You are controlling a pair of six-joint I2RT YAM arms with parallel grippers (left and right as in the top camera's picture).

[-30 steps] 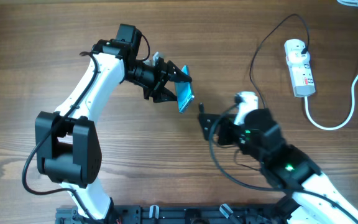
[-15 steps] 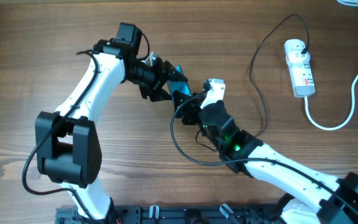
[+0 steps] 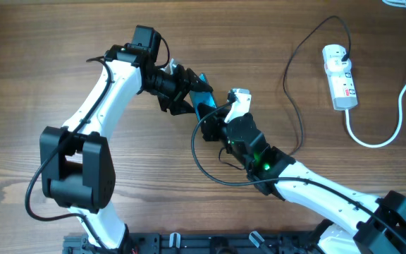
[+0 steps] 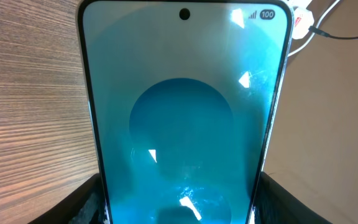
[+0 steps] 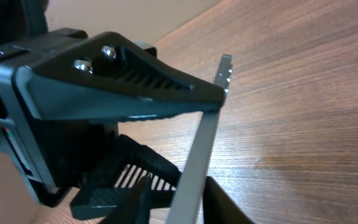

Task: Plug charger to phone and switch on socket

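Note:
My left gripper (image 3: 197, 95) is shut on the phone (image 3: 204, 107) and holds it in the air above the table's middle. In the left wrist view its cyan screen (image 4: 182, 112) fills the frame, with the left gripper (image 4: 179, 208) clamped on both long sides. My right gripper (image 3: 208, 127) is at the phone's lower end. In the right wrist view the phone (image 5: 207, 130) shows edge-on as a silver bar between the right gripper's (image 5: 188, 202) narrowed fingers, with a small gap on the left side. The charger's black cable (image 3: 287, 77) runs from the socket (image 3: 339, 76) towards my right arm. Its connector is hidden.
The socket's thick white cord (image 3: 400, 106) loops along the right edge of the table. A thin black cable loop (image 3: 199, 159) hangs beside my right arm. The left gripper's black fingers (image 5: 117, 87) crowd the right wrist view. Wood tabletop (image 3: 48, 56) surrounds everything.
My right arm has swung up and left to the phone, and its fingers have narrowed around the phone's lower end. The left arm tilted the phone slightly, then held still.

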